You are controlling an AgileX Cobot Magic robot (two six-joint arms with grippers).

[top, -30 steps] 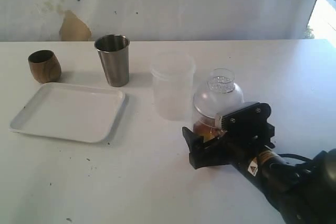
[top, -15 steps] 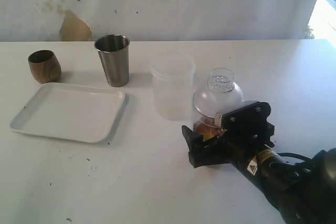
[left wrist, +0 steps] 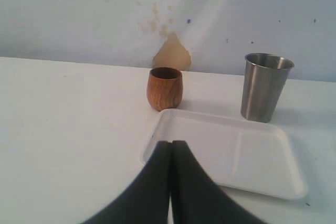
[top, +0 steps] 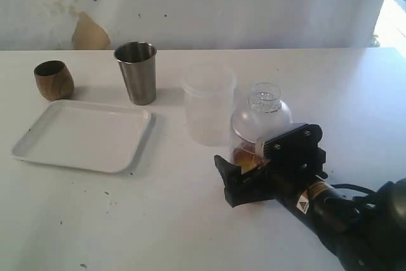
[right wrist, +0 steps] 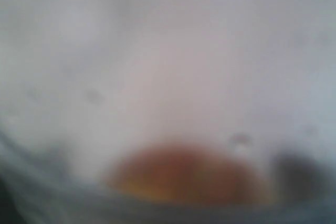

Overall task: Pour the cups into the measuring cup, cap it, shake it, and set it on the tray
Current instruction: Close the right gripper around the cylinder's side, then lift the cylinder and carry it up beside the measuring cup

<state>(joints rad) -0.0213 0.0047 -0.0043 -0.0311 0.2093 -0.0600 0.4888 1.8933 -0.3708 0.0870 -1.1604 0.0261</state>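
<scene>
The clear measuring cup (top: 254, 122) stands right of centre with its dome lid (top: 263, 96) on and brown contents at the bottom. My right gripper (top: 240, 157) is low on the table with its jaws wide open on either side of the cup's base; the far finger is hidden. In the right wrist view the cup wall (right wrist: 168, 66) fills the picture as a blur. The wooden cup (top: 53, 79) (left wrist: 165, 87) and the steel tumbler (top: 136, 71) (left wrist: 264, 87) stand behind the white tray (top: 82, 134) (left wrist: 236, 150). My left gripper (left wrist: 171, 142) is shut and empty well above the table, out of the exterior view.
A frosted plastic cup (top: 208, 106) stands right beside the measuring cup, between it and the tray. The right arm (top: 342, 217) lies low across the front right of the white table (top: 158, 220). A wall runs along the table's back edge.
My right gripper has slid a little to the left along the table, and the capped measuring cup has shifted left with it, closer to the frosted cup. Nothing else has moved.
</scene>
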